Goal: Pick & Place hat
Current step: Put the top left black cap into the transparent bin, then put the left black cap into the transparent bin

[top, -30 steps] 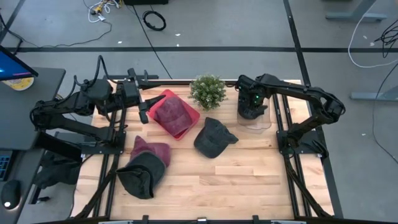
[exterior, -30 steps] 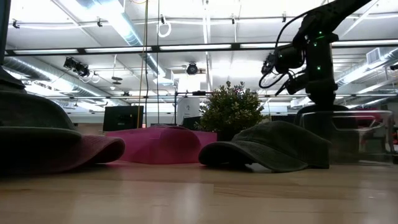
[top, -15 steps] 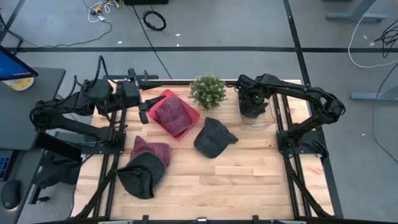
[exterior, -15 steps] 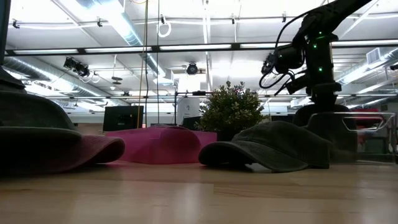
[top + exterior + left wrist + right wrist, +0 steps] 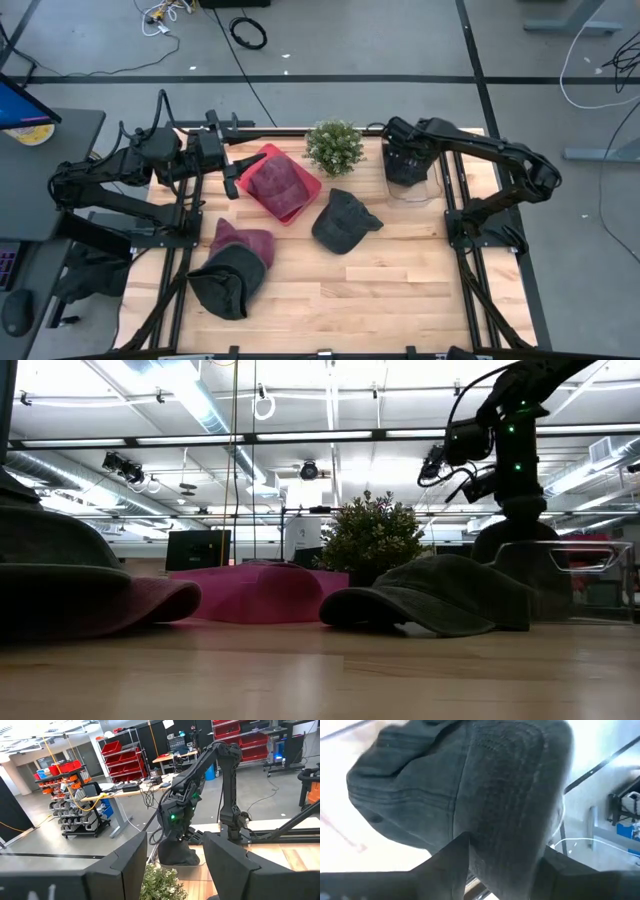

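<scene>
Dark grey cloth fills my right wrist view: that is the hat (image 5: 470, 785), lying right under my right gripper (image 5: 502, 847), whose fingers stand fairly wide apart and grip nothing; the hat sits inside the clear bin (image 5: 590, 555) at the back right corner of the table (image 5: 380, 280), and from table height my right gripper (image 5: 522, 518) hangs just above its crown (image 5: 520, 545); from overhead much of the hat shows in the bin below my right gripper (image 5: 405, 165); I cannot tell whether a fingertip touches the cloth; the bin's walls are hard to make out; my left gripper (image 5: 232, 175) waits, fingers apart, beside the red tray (image 5: 305, 195) with a red hat (image 5: 275, 180) in it.
</scene>
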Motion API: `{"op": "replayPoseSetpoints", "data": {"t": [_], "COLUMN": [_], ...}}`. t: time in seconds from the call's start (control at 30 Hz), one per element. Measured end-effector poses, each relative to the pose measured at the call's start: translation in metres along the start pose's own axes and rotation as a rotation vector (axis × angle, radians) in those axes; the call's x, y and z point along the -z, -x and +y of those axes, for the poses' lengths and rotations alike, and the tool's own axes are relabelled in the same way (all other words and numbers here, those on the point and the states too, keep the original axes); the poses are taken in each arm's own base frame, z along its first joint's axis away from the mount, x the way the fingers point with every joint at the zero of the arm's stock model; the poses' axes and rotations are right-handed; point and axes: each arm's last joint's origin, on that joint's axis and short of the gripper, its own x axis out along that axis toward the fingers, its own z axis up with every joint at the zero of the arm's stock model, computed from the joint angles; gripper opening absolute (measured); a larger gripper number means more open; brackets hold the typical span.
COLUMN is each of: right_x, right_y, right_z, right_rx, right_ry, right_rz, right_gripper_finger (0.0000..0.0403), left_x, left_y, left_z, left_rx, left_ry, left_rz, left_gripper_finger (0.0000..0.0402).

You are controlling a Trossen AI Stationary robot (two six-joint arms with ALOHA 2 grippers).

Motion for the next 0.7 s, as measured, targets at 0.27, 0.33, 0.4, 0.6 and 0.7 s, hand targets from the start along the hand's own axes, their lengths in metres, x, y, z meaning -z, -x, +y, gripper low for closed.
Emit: {"op": "replayPoseSetpoints", "data": {"t": [0.27,0.33,0.4,0.6,0.7], "right_x": [0.002,0.003,0.006,0.001,-0.003], "right_y": [0.001,0.000,0.002,0.034,0.059], "right_z": [-0.005,-0.005,-0.007,-0.027,-0.040], "right_rx": [-0.056,-0.067,-0.054,-0.022,-0.033], "right_ry": [-0.082,-0.107,-0.133,-0.176,-0.229], "right_rz": [-0.019,-0.010,0.016,-0.020,-0.089], "right_gripper_finger": [0.0169,0.0179,0.0195,0.0251,0.0269], "left_x": [0.001,0.001,0.002,0.002,0.002], "left_y": [0.000,0.000,0.000,0.000,0.000], "left_z": [0.000,0.000,0.000,0.000,0.000], "left_rx": [0.002,0.003,0.004,0.005,0.005], "left_ry": [0.003,0.002,0.001,0.005,0.007], "left_rz": [0.009,0.013,0.016,0.020,0.020], "left_gripper_finger": [0.0197,0.0197,0.0197,0.0197,0.0197]}}
